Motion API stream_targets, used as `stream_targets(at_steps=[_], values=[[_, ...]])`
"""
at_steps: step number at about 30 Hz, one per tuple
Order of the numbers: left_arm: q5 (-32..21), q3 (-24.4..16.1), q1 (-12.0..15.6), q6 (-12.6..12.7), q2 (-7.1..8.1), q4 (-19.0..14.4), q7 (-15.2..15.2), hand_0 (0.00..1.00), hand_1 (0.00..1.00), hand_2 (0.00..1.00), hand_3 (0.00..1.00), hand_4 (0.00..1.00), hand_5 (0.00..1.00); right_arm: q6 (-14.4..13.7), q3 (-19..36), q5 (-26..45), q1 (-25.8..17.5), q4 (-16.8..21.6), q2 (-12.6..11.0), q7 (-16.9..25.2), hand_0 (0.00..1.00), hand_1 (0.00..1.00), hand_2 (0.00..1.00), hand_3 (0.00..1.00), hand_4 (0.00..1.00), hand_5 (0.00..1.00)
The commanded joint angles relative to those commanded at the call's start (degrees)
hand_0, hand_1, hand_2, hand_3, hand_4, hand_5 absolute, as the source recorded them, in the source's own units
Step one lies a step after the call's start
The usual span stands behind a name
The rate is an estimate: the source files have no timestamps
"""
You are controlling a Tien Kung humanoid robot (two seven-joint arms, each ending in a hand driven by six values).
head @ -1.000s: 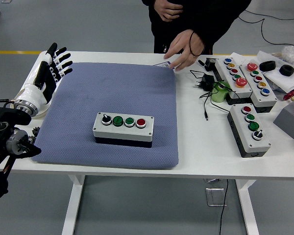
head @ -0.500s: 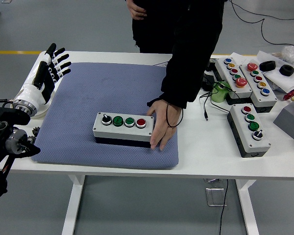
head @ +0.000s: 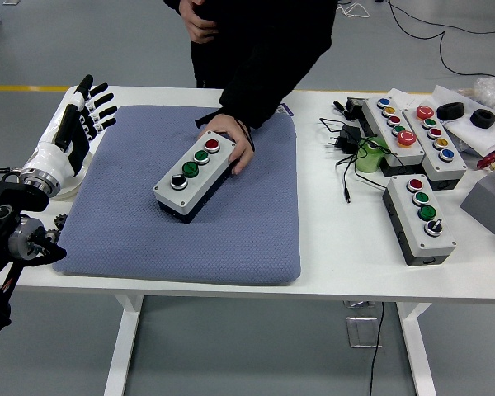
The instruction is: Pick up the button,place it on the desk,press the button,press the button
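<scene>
Left hand (head: 81, 120) at 9 o'clock on the bench (head: 330, 247), fingers (head: 99, 103) spread straight and open, holding nothing, parked at the left edge of the blue mat (head: 231, 231). No right hand in frame. No bins or trays here; the mat is the only carrier and it holds one thing, the button box (head: 195, 178). Box sits on the mat's upper middle, turned diagonal, long axis running 7 to 1 o'clock. Grey top, dark base, four controls in a row: black knob, two green, one red at the far end. A person's hand (head: 231, 140) grips the box's far end, black sleeve above it. Mat's near half and right strip are bare. At 3 o'clock, well apart: spare button boxes (head: 421, 216), tangled cables (head: 346, 153).
</scene>
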Motion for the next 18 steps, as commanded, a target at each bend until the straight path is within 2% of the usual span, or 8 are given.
stream_targets(at_steps=[18], values=[[0.06,0.76,-0.44,0.33,-0.01,-0.12,0.28,0.855,0.878,0.920,0.911,0.774,0.998,-0.05,-0.04,0.24,0.01,0.00,0.07,-0.06,0.751,0.705,0.716,0.586,0.183,0.140]])
